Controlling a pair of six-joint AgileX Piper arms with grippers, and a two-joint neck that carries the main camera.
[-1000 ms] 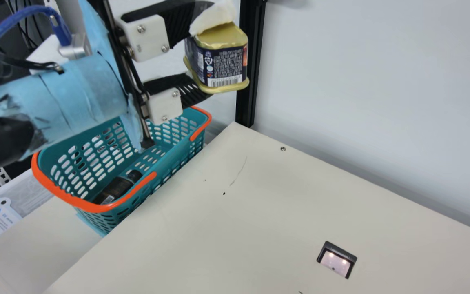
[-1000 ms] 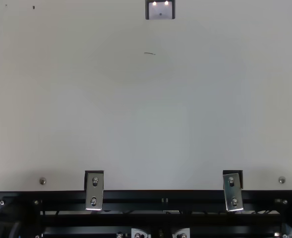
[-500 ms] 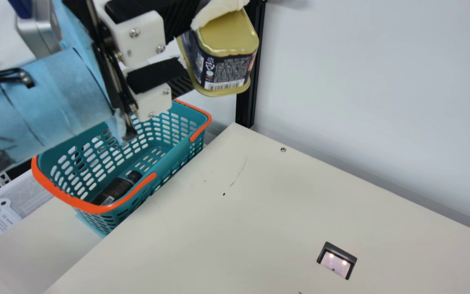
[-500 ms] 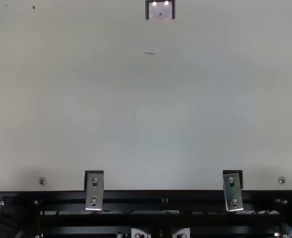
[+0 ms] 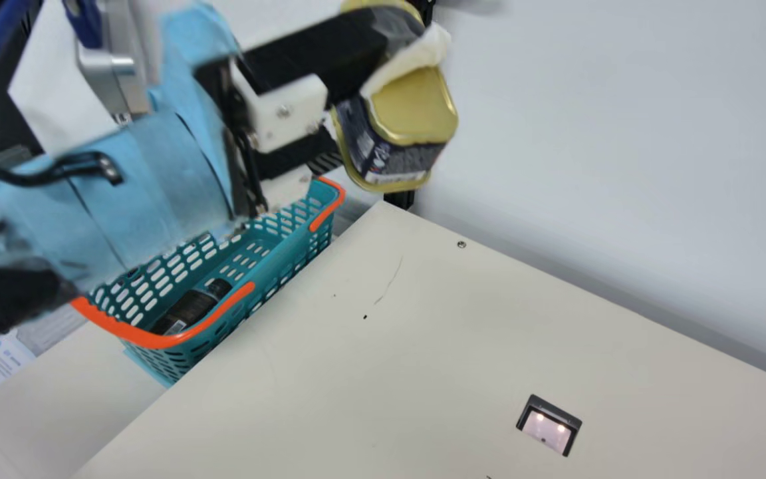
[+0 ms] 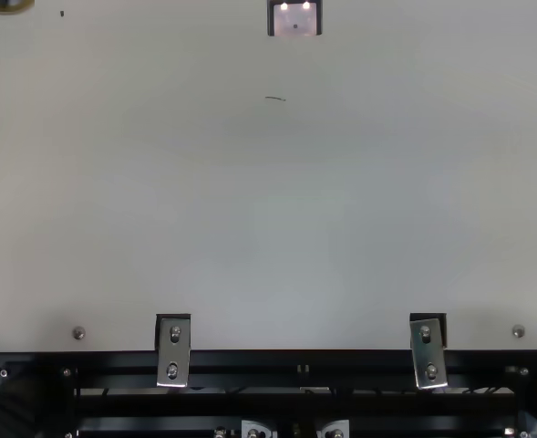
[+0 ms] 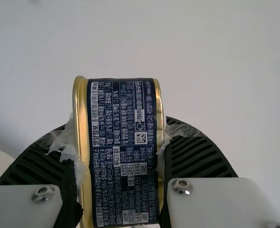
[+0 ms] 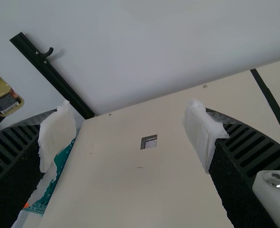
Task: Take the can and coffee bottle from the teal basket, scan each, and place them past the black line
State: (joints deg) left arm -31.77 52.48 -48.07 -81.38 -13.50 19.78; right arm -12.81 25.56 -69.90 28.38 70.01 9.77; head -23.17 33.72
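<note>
Can point(image 5: 416, 110) swings farther over the cream bench point(image 5: 356, 379), away from the teal basket point(image 5: 133, 334), its gilt edge newly arrived in the top view's corner. The left hand point(image 7: 120, 135) grips it, tilted and airborne, on two sides; the right hand point(image 8: 130, 133) hangs open. The coffee bottle point(image 5: 190, 308) lies in the basket. The shift likely begins the approach to the lit scanner point(image 5: 548, 426), with scanning still ahead.
</note>
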